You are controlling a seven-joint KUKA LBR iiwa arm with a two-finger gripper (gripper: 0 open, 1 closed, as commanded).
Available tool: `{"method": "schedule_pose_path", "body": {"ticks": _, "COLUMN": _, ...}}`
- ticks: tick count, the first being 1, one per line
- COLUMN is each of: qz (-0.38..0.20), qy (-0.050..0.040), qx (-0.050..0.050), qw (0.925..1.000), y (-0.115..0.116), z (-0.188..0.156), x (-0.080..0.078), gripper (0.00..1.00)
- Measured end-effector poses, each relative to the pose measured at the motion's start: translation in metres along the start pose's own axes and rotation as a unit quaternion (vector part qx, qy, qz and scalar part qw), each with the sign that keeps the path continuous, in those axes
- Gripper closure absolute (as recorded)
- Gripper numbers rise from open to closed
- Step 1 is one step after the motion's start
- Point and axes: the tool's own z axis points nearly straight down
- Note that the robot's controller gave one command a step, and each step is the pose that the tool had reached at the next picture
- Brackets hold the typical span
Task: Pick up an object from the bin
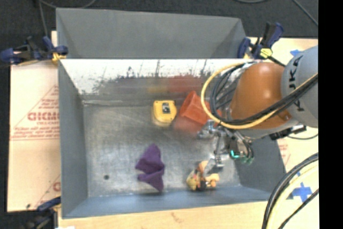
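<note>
Gripper (216,162) beside toy (202,181), near bin wall (258,179)

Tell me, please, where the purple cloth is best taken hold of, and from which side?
Probably the raised, bunched fold at the middle of the purple cloth, coming straight down from above: it lies crumpled on the bin floor, apart from the other things, and its edges lie flat.
</note>
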Motion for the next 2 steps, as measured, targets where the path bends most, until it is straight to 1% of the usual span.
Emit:
{"method": "schedule_pose_path", "body": {"ticks": 1, "qz": -0.001, "qy": -0.0031, "qx": 0.000, "qw": 1.0000, "y": 0.000, "z": -0.004, "x": -0.001, "gripper": 0.00}}
{"method": "schedule_pose_path", "body": {"ticks": 2, "qz": -0.058, "qy": -0.0044, "qx": 0.004, "qw": 0.9983, "y": 0.034, "z": 0.055, "x": 0.021, "gripper": 1.00}}
